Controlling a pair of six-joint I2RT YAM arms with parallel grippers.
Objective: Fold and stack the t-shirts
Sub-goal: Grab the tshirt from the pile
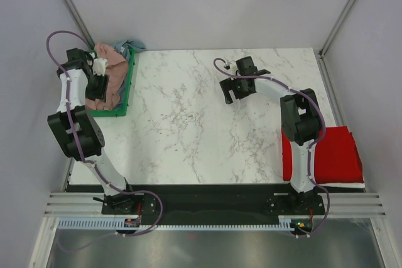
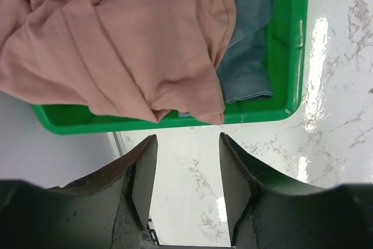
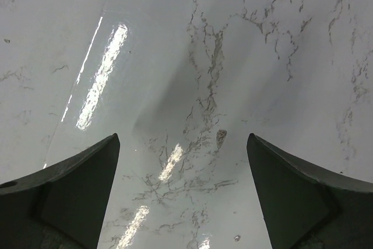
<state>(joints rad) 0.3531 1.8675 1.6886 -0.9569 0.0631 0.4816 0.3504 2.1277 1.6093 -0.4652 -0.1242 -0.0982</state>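
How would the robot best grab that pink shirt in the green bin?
Probably the bunched fold of the pink shirt draped over the rim of the green bin, from above with the left gripper: it lies nearest, clear of the grey-blue shirt.

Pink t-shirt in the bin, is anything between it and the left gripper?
Nothing visible. The partly open left gripper faces the pink t-shirt, which spills over the near rim of the green bin. Only bare table shows between them. The grey-blue shirt lies beside it, not in front.

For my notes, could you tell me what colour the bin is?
The bin is green; the left wrist view shows it best.
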